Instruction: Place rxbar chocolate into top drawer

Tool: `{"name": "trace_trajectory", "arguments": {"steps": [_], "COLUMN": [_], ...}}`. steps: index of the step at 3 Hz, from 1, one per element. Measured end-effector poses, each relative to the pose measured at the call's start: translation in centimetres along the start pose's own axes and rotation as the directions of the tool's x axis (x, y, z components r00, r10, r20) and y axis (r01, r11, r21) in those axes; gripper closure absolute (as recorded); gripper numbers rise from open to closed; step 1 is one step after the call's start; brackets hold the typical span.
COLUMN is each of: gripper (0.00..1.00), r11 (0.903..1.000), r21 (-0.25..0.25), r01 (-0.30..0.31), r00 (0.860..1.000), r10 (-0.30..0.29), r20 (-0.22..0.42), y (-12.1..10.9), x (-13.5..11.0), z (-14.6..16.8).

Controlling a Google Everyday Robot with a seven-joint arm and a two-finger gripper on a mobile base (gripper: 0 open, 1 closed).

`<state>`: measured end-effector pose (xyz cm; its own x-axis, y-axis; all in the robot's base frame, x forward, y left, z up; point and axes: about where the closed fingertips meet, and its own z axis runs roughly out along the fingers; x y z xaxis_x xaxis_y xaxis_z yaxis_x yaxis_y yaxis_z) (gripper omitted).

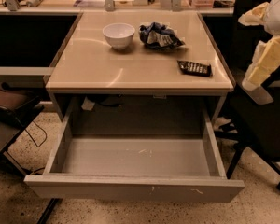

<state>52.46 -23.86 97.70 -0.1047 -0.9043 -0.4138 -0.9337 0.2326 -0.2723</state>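
Observation:
The rxbar chocolate (194,67) is a small dark flat bar lying on the desk top (130,64) near its right front corner. The top drawer (135,189) is pulled wide open below the desk, and its grey floor with pale scuffs holds nothing. My gripper (263,66) shows as pale yellow and white parts at the right edge of the view, to the right of the bar and off the desk. It holds nothing that I can see.
A white bowl (118,35) and a crumpled blue-and-white bag (159,35) sit at the back of the desk. A black office chair (261,120) stands close on the right. A dark seat (11,106) and cables are on the left.

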Motion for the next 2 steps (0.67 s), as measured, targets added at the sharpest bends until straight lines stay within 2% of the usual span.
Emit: {"name": "trace_trajectory", "arguments": {"steps": [1,2], "gripper": [0.0,0.0], "r11": [0.9995,0.9949], "r21": [-0.015,-0.05], "r01": [-0.028,-0.087], "r00": [0.996,0.986], "r10": [0.03,0.094], "r20": [0.089,0.138], "y": [-3.2,-5.5], "x": [1.8,4.5], "z": [1.8,4.5]}}
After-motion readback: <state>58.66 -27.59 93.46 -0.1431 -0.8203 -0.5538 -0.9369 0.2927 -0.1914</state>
